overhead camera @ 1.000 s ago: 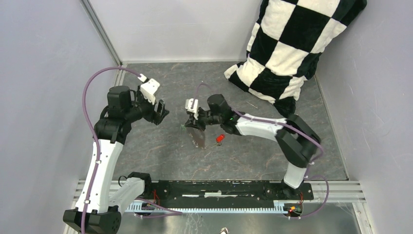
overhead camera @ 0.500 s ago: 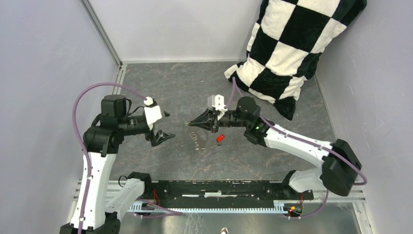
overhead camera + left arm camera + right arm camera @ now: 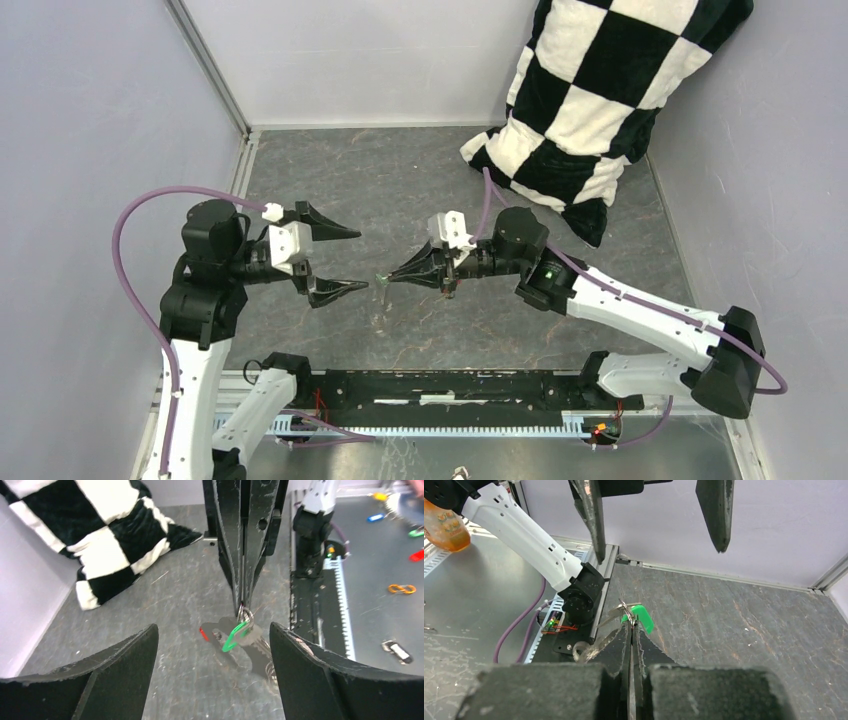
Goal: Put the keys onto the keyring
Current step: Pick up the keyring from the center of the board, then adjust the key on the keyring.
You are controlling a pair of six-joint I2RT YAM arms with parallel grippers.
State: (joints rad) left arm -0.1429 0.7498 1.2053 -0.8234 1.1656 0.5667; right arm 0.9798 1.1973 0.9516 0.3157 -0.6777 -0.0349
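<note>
Black left gripper [image 3: 362, 260] had spread wide over the last second and swung round to face the other arm; nothing in it; its fingers [image 3: 125, 660] framed the bundle from either side, clear of it. Just beyond: keyring [image 3: 259, 654] hung above the table [image 3: 400, 180], lifted higher than it was a second ago; green key [image 3: 231, 639] dangled with it, already threaded by my read. Red key [image 3: 203, 633] showed just beside the bundle; couldn't tell if it hung there or lay on the table. Right gripper [image 3: 392, 277] was pinched fully closed on the keyring's small top ring, turned level toward the left. Looked like a handoff setup; red key probably the remaining job. Checked pillow [image 3: 590, 90] at the back, not involved.
</note>
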